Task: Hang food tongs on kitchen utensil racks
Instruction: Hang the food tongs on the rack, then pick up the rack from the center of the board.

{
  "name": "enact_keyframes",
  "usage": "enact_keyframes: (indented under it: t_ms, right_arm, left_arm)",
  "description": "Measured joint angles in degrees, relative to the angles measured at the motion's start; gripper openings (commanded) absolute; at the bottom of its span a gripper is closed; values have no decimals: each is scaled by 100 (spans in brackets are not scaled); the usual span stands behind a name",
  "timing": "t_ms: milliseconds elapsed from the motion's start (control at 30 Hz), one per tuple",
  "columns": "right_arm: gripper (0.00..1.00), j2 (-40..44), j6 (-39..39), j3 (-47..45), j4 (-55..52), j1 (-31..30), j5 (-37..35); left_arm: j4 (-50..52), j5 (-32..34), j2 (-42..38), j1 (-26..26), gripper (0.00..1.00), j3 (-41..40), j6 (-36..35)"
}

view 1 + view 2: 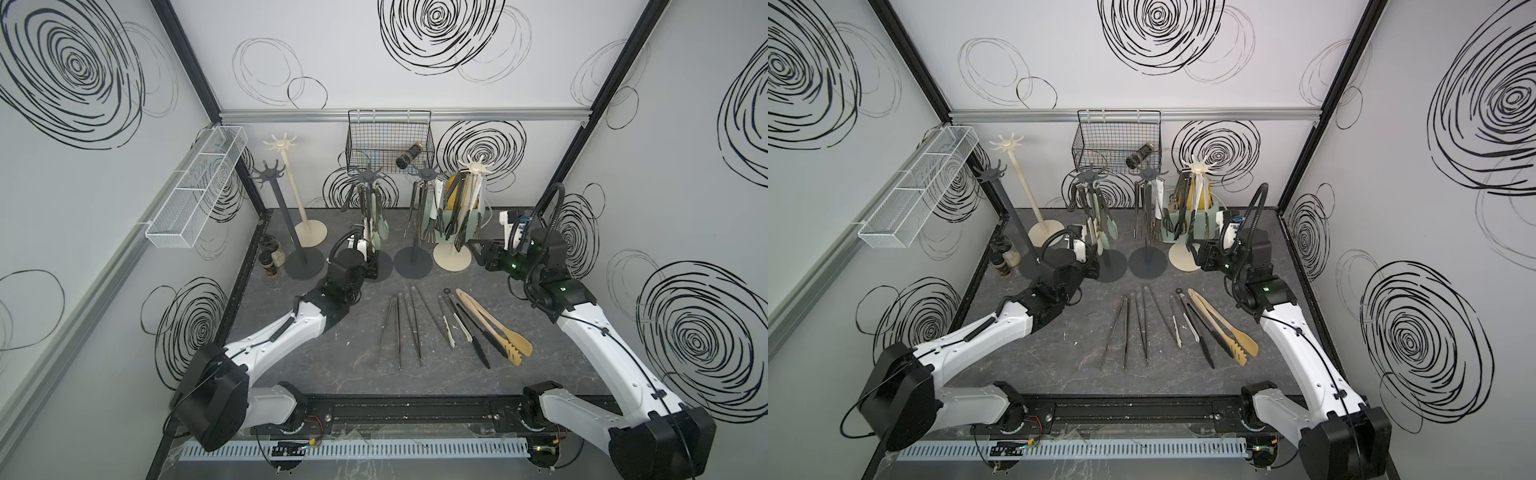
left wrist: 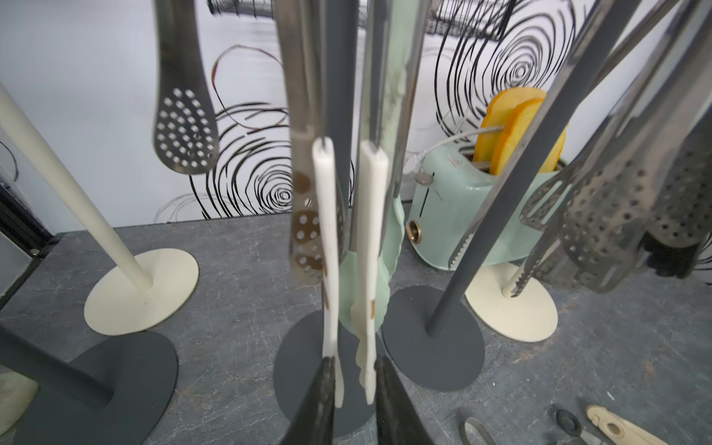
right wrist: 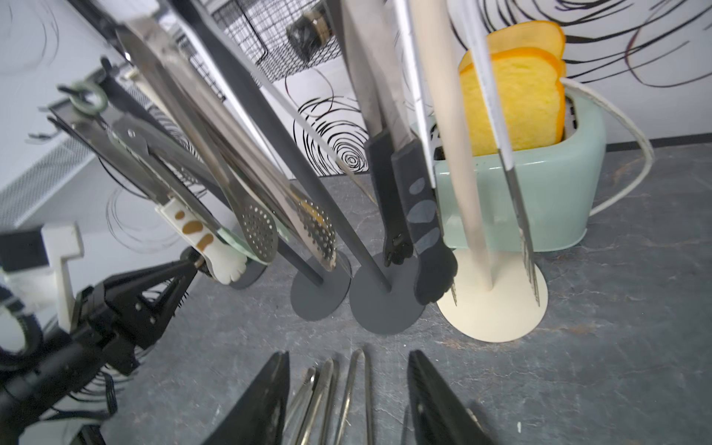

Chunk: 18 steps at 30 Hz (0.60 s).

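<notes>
In both top views the five kitchen utensil racks (image 1: 424, 174) stand in a row across the back of the table (image 1: 540, 353), from 10 to 1 o'clock. The middle dark grey rack (image 1: 368, 176), at 12 o'clock, carries pale green, steel and white pairs. The left gripper (image 2: 353, 362) is low at that rack. Its fingers stand a narrow way apart with the hanging tips of the white tongs (image 2: 370, 231) close between them; whether they press on the tips I cannot tell.

The right gripper (image 3: 348, 356) is near 2 o'clock beside the cream rack (image 1: 476, 167), which is hung with dark and steel pairs. Its fingers are about half open with nothing between them.

At the table's centre lie loose tongs (image 1: 417, 328), fanned out, with the wooden pair (image 1: 517, 347) outermost toward 3 o'clock.

The black wire basket (image 1: 365, 137) on the back wall at 12 o'clock holds a dark jar (image 1: 409, 154) on its side. The pale green toaster (image 2: 458, 219) at 1 o'clock holds two yellow bread slices (image 2: 512, 111) upright in its slots. The white mesh tray (image 1: 195, 195), with three compartments, hangs at 10 o'clock.
</notes>
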<state>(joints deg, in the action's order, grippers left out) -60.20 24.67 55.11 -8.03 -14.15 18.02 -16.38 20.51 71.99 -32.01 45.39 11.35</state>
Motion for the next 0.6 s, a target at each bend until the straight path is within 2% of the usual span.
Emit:
enact_keyframes:
  t_ms: [100, 233, 400, 600]
  right_arm:
    - [58, 90, 542, 280, -109, 0, -505]
    - [59, 76, 1189, 918, -433, -37, -1145]
    - [63, -70, 1670, 1460, -533, -313, -1552]
    - [64, -286, 1952, 1338, -518, -417, -1591]
  left_arm:
    - [-7, 101, -586, 179, 27, -341, 37]
    - [-42, 188, -1034, 1003, 29, -684, 98]
    - [-76, -4, -1054, 2197, 41, -796, 254]
    - [-503, -472, -905, 2962, 53, -962, 426]
